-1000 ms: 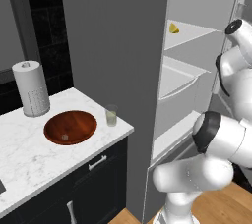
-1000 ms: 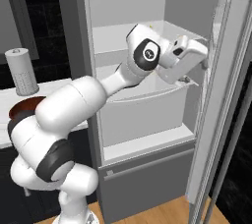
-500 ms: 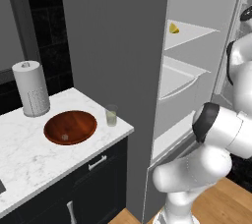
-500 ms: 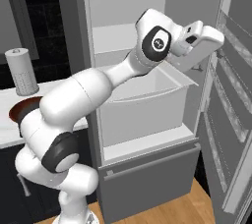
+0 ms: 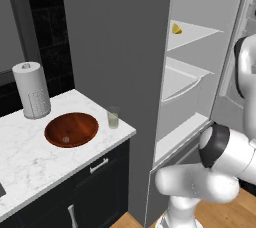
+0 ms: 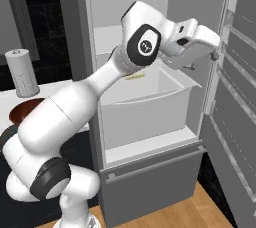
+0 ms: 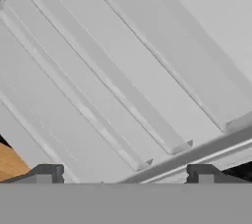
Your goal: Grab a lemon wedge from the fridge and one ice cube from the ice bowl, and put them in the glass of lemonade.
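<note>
Fridge standing open, center-right of right base view. Ice bowl w/ ice cube sitting mid-left. Glass of lemonade just beside. Gripper fingers apart, holding nothing. Lemon wedge resting on upper-right shelf.

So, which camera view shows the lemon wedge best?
The left base view: the lemon wedge sits in plain sight, bright yellow, on the upper shelf of the open fridge. In the right base view the arm covers that part of the shelf. The hand view looks at the pale ribbed inside of the fridge door.
</note>
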Robot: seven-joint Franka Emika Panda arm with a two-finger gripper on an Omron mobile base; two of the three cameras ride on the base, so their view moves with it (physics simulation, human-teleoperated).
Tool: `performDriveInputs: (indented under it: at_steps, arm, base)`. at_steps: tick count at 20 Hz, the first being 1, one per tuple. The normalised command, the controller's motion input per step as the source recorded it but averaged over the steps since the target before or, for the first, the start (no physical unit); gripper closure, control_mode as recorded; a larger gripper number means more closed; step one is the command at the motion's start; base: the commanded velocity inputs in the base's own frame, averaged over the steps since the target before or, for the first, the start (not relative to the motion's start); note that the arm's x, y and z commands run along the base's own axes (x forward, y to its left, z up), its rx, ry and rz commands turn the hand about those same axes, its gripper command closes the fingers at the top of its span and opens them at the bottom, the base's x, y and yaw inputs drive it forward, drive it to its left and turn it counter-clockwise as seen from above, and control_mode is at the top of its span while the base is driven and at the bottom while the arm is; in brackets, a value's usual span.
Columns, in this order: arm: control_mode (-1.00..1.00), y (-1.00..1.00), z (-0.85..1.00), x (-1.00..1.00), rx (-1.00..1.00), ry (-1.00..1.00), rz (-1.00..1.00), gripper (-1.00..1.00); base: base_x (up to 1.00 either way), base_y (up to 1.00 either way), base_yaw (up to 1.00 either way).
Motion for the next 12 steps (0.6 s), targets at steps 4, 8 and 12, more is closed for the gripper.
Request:
performDriveInputs:
  at_steps: [4, 8, 12]
  arm:
    - [-1.0, 0.89, 0.0, -0.25, 0.18, -0.22, 0.04, -1.0]
    - [-1.0, 1.0, -0.18, -0.12, 0.3, -0.09, 0.14, -1.0]
    - [-1.0, 1.0, -0.37, -0.11, 0.31, 0.0, 0.21, -1.0]
  base:
    - [0.0, 0.0, 0.0]
    - [0.0, 0.0, 0.0]
    - [0.0, 0.0, 0.0]
